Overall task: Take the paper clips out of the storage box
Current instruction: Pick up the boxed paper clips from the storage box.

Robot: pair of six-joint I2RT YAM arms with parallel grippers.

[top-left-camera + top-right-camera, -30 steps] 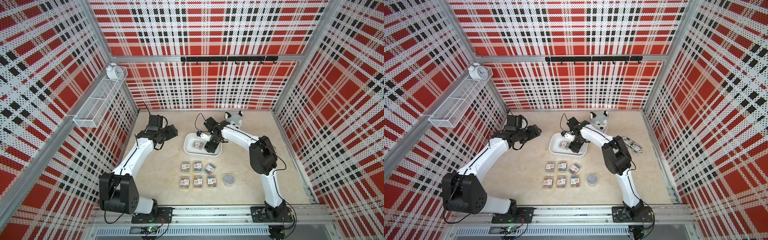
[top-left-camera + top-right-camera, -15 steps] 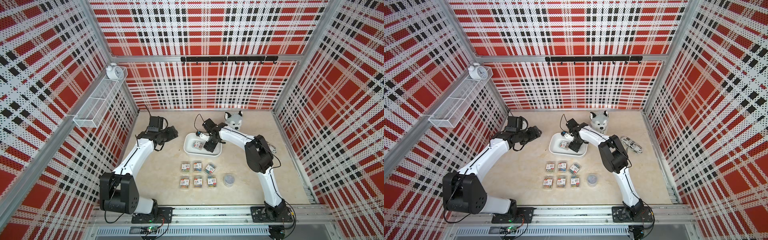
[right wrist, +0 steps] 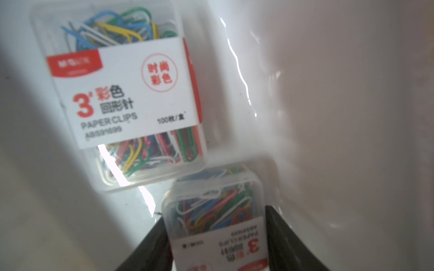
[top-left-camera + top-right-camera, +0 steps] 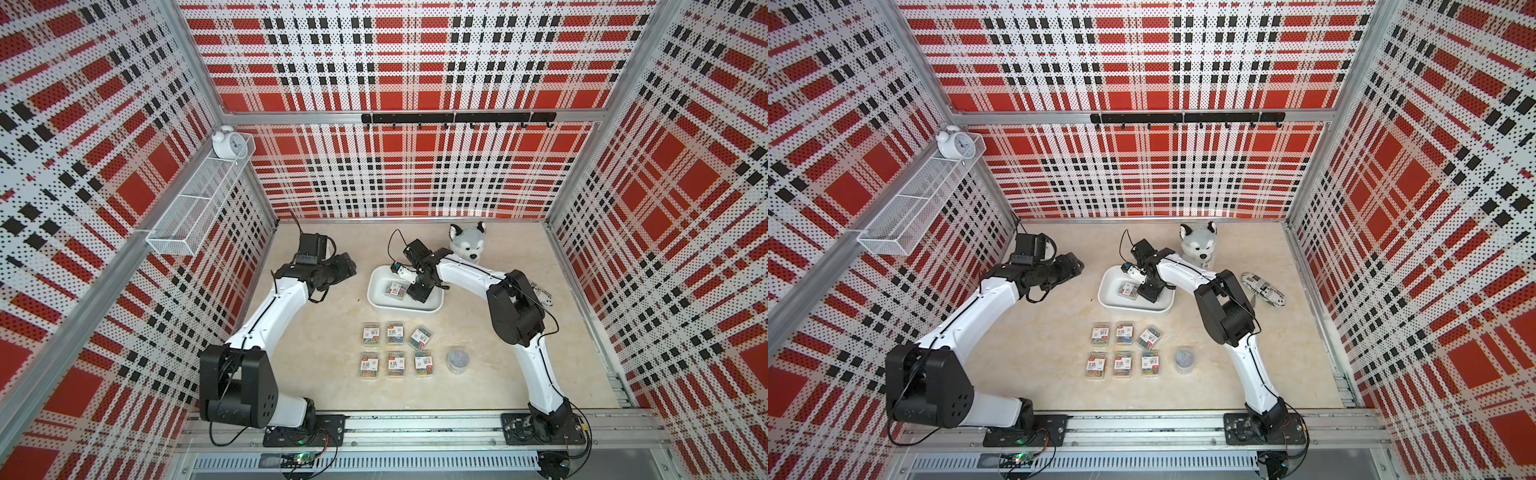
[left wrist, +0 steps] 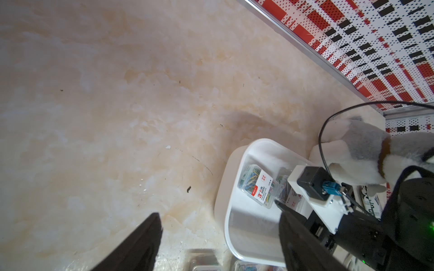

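Right gripper (image 3: 215, 212) is down inside the white box (image 4: 405, 308). Its black fingers (image 3: 152, 244) press flat on both sides of a clip case (image 3: 212, 199), so it looks clamped on. Can't tell if the case is off the floor of the box, though. A second case (image 3: 122, 93) lies flat just beside it in the box. Six more cases (image 4: 394, 333) sit in two rows on the table (image 4: 324, 353), with a round tub (image 4: 457, 359) next to them. Left gripper (image 5: 217, 208) hangs wide open over the table, holding nothing.
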